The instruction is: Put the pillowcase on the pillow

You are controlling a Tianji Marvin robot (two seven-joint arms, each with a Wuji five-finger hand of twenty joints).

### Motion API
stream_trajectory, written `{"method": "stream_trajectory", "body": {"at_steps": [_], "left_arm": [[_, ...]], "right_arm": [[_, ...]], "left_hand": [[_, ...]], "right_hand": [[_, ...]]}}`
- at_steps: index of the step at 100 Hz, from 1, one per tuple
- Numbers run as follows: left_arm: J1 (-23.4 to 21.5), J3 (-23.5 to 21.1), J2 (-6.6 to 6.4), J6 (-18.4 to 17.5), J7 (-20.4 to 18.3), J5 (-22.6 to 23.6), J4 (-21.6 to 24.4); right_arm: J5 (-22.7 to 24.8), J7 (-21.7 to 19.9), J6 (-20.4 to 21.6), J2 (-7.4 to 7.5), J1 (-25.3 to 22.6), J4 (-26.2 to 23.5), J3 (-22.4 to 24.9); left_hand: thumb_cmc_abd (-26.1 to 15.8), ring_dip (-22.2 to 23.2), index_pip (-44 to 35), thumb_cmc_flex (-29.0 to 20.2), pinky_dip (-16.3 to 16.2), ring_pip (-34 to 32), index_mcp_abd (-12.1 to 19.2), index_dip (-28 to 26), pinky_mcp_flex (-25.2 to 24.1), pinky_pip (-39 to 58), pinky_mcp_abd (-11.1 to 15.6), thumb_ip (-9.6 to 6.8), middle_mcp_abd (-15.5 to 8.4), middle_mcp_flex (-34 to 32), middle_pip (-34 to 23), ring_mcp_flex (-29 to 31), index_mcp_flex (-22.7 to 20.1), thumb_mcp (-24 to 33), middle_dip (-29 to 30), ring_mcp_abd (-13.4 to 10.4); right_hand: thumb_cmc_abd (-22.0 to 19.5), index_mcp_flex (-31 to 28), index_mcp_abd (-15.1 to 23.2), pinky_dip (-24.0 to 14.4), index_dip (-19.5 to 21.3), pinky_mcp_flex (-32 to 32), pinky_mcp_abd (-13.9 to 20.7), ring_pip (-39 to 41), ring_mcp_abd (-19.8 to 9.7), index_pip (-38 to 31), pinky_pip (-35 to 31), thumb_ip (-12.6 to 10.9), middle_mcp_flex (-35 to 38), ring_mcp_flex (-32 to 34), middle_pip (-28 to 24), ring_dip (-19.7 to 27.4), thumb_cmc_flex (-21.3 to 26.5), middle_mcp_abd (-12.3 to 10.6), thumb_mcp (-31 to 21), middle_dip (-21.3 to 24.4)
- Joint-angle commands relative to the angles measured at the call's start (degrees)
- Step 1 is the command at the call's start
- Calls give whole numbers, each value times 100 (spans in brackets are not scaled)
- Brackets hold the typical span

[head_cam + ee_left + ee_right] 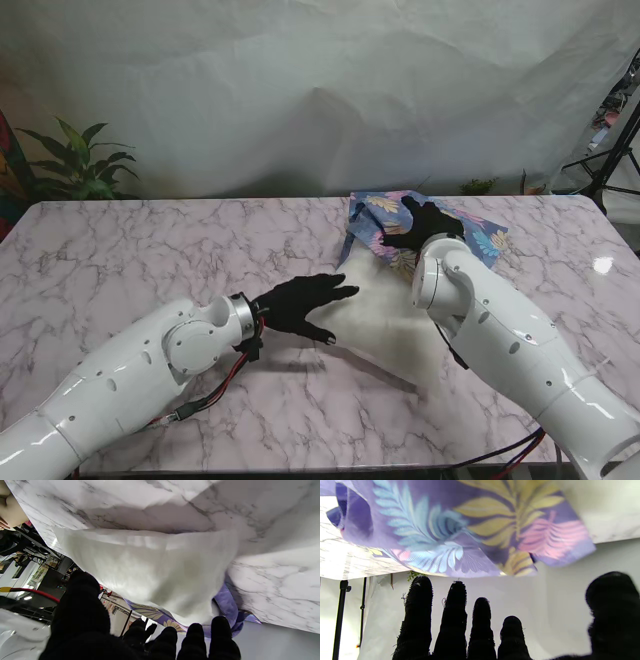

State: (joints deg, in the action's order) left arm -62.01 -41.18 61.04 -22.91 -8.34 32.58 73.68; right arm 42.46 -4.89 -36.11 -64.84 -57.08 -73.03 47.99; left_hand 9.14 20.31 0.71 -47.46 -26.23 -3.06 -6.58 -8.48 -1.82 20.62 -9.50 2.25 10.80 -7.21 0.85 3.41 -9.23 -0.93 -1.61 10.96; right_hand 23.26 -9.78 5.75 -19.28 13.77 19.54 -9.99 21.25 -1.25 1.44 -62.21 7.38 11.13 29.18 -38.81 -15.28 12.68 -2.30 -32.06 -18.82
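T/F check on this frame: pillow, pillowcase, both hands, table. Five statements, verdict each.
1. The pillow is white. True.
2. The pillowcase is plain grey. False: it is purple-blue with a leaf print.
3. The pillowcase covers the whole pillow. False: it sits only at the pillow's far end; most of the pillow is bare.
4. The left hand has its fingers spread and holds nothing. True.
5. The right hand is over the bare left part of the marble table. False: it is over the pillowcase.

- No readable text, label, brand or number anywhere in these views.
- The pillowcase (428,232) shows only a leaf print, no lettering.
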Motion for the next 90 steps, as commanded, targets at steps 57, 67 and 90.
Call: {"method": "stream_trajectory", "body": {"at_steps": [57, 67, 90], "left_arm": [[839, 1702, 704, 934, 1567, 905, -1212], [1012, 1946, 880, 1036, 1694, 772, -1565], [1195, 2127, 1304, 880, 2444, 558, -2434]], "right_arm": [[1026, -999, 254, 391, -1971, -2266, 1401], [1291, -1129, 561, 426, -2235, -2444, 1589], [1846, -1181, 1182, 469, -2460, -2380, 1730]], "left_hand": [[274, 162, 89, -828, 148, -766, 993, 124, 695, 654, -726, -126, -164, 264, 118, 370, 146, 426, -48, 439], [253, 256, 131, -1243, 12, -1231, 991, 357, 1086, 1732, -468, -147, -180, 253, 88, 871, 146, 725, -122, 280], [795, 2159, -501, -2641, -309, -2572, 950, -1000, 2324, 4565, 849, 109, -631, -743, -1085, 3050, -76, 3060, -2109, -411]], "right_hand": [[-287, 107, -82, -120, 1414, -231, -268, 108, 84, -187, 36, -175, 140, 117, -33, -131, 380, 85, 331, 2], [-290, 169, -54, -115, 1518, -241, -255, 66, 68, -463, 59, -183, 197, 147, 25, -120, 395, 67, 345, 16], [-266, 314, 43, -107, 1027, -257, -246, 40, 5, -1588, 88, -186, 452, 236, -18, -119, 381, 32, 330, -34]]}}
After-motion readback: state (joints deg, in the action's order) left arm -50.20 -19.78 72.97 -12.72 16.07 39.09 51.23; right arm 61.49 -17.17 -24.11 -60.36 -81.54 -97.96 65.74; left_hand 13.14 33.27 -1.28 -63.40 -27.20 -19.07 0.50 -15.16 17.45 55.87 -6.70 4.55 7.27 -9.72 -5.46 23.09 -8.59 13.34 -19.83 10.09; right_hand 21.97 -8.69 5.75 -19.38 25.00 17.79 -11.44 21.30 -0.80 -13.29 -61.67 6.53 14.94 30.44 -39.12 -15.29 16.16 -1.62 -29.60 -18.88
